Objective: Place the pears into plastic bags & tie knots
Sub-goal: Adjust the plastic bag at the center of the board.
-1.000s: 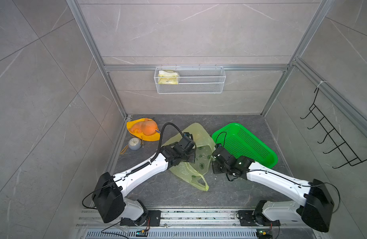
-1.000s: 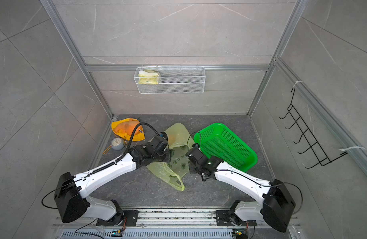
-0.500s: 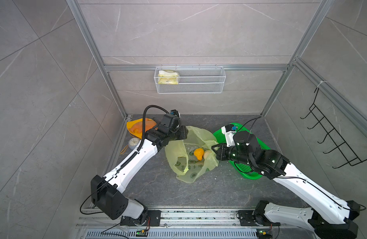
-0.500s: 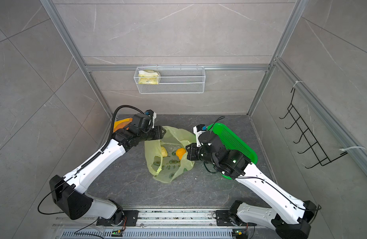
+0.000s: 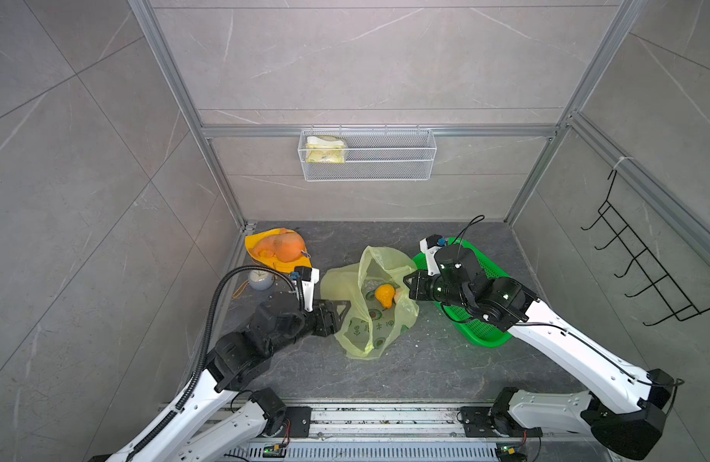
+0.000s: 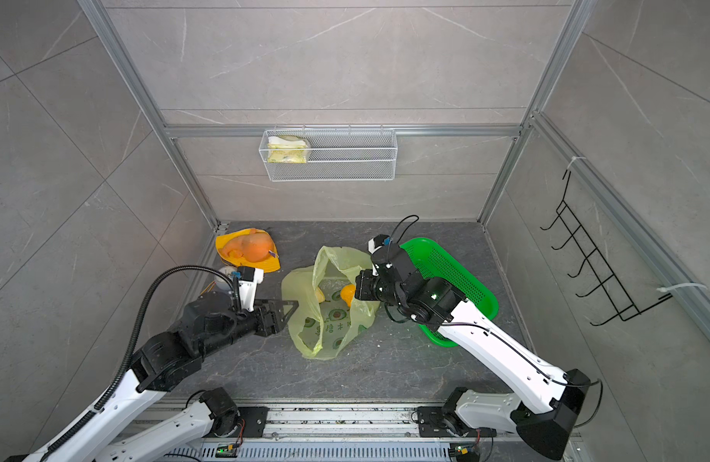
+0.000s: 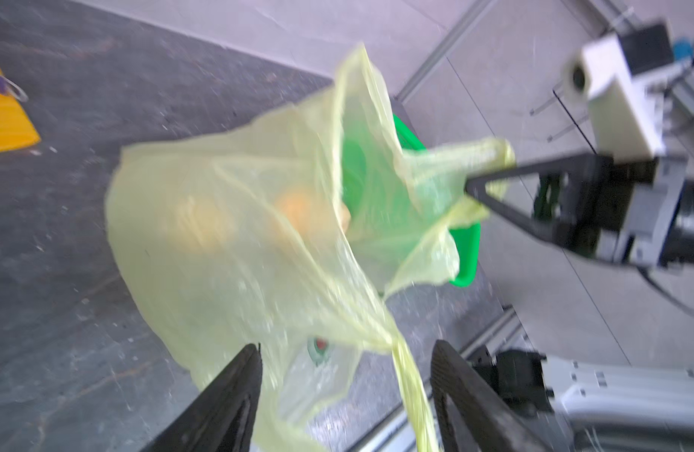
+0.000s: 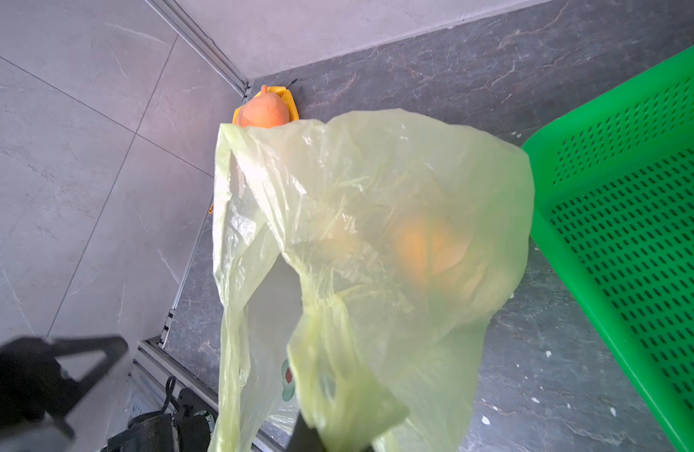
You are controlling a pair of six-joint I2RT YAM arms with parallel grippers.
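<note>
plastic bag [image 5: 369,324] mouth gapes beside green basket [image 5: 481,340]; right tool [image 7: 470,186] pinches its handle [image 7: 454,156], left tool [image 7: 345,346] spread, empty.

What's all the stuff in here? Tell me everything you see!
plastic bag: one, yellow-green, see-through, mid-floor, mouth open
pears: three, orange, pale and yellow-green, inside the plastic bag
green basket: one, green, floor, beside the bag
wire basket: one, white, back wall
packet: one, yellow and white, in the wire basket
yellow base: one, yellow, back left corner
orange lump: one, big, on the yellow base
small pot: one, pale grey, beside the yellow base
hook rack: one, black, right wall
left pincer: one, black, open, a bag strip between its jaws
right pincer: one, black, shut on a bunched bag handle
</note>
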